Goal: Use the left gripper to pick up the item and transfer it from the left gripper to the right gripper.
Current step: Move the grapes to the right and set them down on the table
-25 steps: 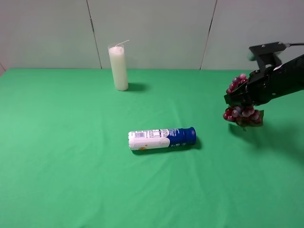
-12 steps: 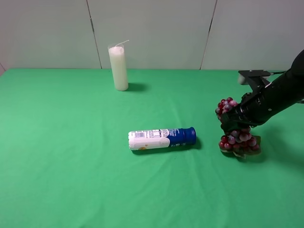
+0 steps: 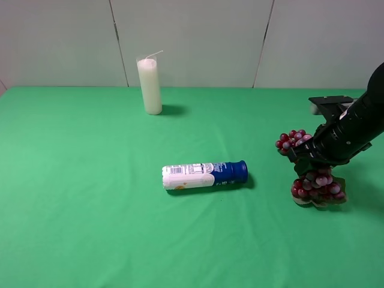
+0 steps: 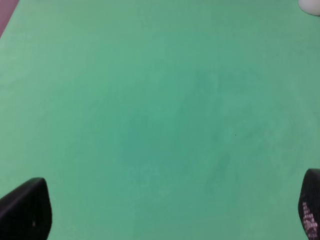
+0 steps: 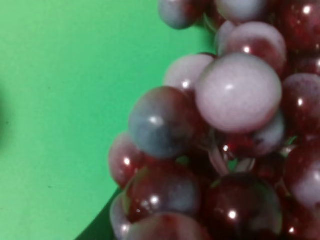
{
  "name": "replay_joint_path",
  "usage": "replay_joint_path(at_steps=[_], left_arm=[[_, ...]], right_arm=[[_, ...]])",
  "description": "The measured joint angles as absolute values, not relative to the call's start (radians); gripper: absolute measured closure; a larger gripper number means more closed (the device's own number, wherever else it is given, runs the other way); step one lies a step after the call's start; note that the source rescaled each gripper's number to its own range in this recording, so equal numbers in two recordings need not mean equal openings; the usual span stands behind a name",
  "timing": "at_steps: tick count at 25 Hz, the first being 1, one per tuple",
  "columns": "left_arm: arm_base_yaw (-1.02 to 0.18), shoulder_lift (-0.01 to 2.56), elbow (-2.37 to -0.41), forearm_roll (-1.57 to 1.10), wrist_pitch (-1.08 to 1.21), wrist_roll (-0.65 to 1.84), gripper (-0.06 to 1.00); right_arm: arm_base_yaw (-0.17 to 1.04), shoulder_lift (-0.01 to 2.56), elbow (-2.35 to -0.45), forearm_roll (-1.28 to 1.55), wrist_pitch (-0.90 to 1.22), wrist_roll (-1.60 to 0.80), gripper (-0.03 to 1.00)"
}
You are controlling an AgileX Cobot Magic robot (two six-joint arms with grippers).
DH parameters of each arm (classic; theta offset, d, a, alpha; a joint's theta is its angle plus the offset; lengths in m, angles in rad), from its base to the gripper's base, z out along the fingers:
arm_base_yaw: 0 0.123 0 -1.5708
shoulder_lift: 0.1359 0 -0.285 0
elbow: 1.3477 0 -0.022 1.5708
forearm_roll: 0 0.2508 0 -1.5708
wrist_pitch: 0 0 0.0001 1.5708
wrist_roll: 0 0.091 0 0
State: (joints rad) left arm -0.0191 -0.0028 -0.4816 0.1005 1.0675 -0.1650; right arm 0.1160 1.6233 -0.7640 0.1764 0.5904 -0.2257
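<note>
Right claw [image 3: 307, 161] clamped around grapes [image 3: 317, 185]

grapes [image 5: 225, 140] cropped, right claw [image 3: 309, 161] half-hidden

1. Exterior high: raised, looks down and across the green bench [image 3: 90, 210] toward the pale back wall [image 3: 192, 36]; whole workspace in frame.
2. Left wrist: faces down at bare bench cloth [image 4: 160, 120], moderately close; two dark finger tips [image 4: 25, 210] at the frame corners.
3. Right wrist: very close on the grapes [image 5: 225, 125], partly blurred; probably the bunch [image 3: 315, 174] seen in the exterior view.
</note>
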Motion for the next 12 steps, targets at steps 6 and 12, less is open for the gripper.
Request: replay_joint_path(at_steps=[6, 12], left_arm=[[-0.019, -0.003, -0.482, 0.101, 1.067, -0.165, -0.06], [-0.019, -0.003, -0.482, 0.101, 1.067, -0.165, -0.06]], right_arm=[[0.116, 1.623, -0.764, 0.169, 0.590, -0.216, 0.41], [0.116, 1.623, -0.764, 0.166, 0.587, -0.196, -0.01]])
